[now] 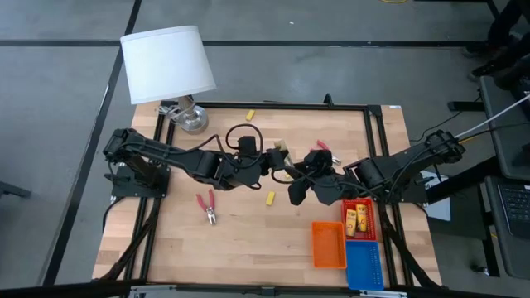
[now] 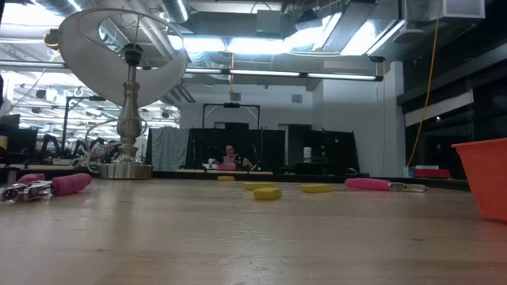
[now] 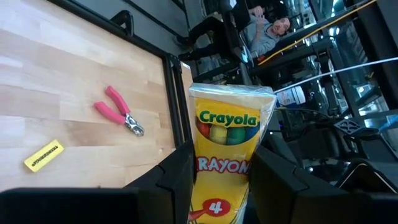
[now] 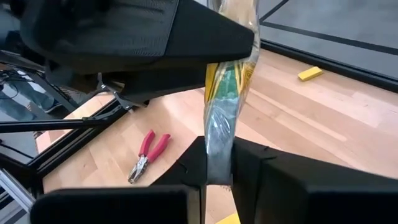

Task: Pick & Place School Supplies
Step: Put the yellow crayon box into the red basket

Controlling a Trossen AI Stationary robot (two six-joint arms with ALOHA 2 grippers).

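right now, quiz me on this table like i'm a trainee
1. True or false: the crayon pack lies flat on the table.
2. Which tray already holds yellow packs? A red, B orange, C blue.
3. How many red-handled pliers lie on the wood?

Key:
1. False. The left gripper and the right gripper both grip it in the air.
2. A, the red tray.
3. Two. The second pliers lie near the far edge.
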